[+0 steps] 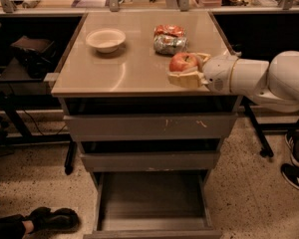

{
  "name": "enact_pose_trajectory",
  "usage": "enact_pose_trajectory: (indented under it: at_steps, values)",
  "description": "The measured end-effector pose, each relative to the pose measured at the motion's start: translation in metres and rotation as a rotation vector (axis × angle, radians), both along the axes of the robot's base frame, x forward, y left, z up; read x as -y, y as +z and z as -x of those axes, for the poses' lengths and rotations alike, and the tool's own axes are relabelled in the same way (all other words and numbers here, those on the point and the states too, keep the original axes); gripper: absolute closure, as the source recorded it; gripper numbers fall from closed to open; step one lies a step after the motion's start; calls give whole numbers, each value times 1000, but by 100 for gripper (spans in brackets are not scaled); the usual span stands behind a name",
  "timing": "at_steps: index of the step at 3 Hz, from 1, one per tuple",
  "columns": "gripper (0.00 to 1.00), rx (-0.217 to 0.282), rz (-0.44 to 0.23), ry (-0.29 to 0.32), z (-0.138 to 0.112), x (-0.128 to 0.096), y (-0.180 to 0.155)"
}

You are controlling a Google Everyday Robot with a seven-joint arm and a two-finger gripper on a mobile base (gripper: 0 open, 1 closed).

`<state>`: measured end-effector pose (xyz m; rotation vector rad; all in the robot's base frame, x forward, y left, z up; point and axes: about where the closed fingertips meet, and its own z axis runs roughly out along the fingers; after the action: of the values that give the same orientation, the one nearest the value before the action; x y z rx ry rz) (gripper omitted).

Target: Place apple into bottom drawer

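Observation:
The red apple [181, 61] with yellowish patches is held up above the right front of the cabinet's tan top [114, 71]. My gripper [185, 68] reaches in from the right. Its pale fingers [185, 79] bracket the apple front and back and appear closed against it. The white arm [269, 78] stretches off to the right. The bottom drawer [152, 197] is pulled out at floor level below, with a plain grey floor and nothing in it. The two upper drawers [149, 126] are closed.
A white bowl [105, 39] stands at the back left of the top. An orange-and-silver foil snack bag [169, 38] lies just behind the apple. A person's shoe [50, 218] is on the floor at the lower left, and another shoe [295, 176] at the right.

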<state>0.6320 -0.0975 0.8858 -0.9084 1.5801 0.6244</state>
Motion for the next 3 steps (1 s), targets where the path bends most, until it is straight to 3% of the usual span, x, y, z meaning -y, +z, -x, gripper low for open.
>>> enact_pose_trajectory:
  at_steps: [1,2,3]
  values:
    - [100,9,22,-116,56,15,11]
    - [100,-25,189,-269,108,50,-12]
    - [100,-36,270,-254,133,34,-21]
